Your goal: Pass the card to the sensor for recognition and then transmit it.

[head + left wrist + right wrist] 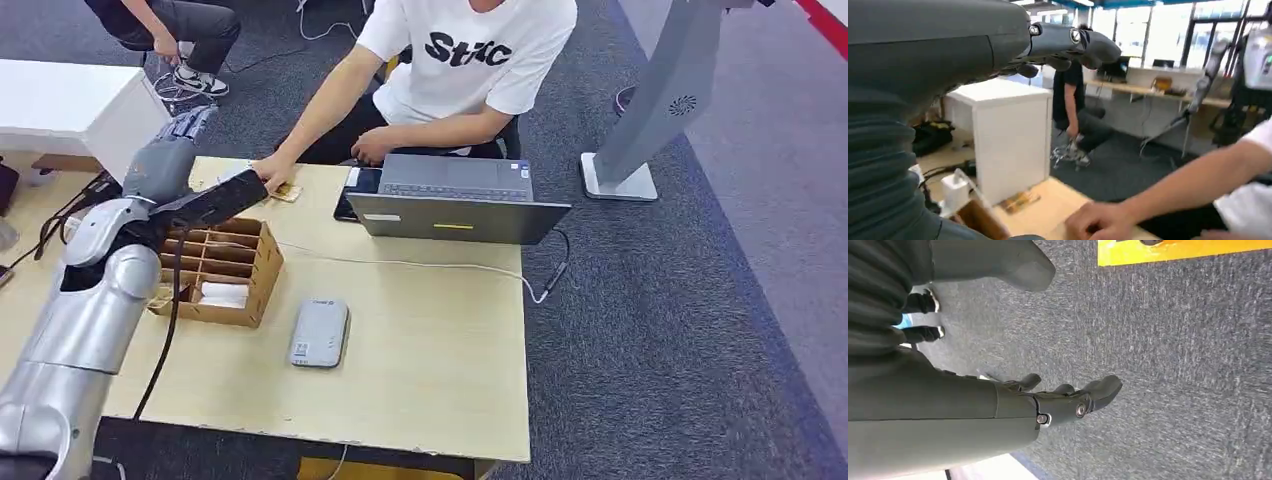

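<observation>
My left hand (172, 140) is raised above the table's far left corner, fingers (1073, 42) stretched out and apart, nothing in it. Just to its right a person's hand (268, 176) rests on the table over a small brownish card (288, 192); that hand (1098, 224) also appears in the left wrist view. The grey card sensor (320, 333) lies flat on the table to the right of the cardboard divider box (250, 262), which has a white item (222, 294) in a near compartment. My right hand (1068, 400) hangs over the carpet, fingers loosely apart, holding nothing.
An open grey laptop (455, 200) stands at the table's far side with a cable (420, 264) running across to the right edge. The person sits behind the table (420, 380). A white cabinet (1008, 135) stands off to the left. A grey stand base (620, 180) is on the carpet.
</observation>
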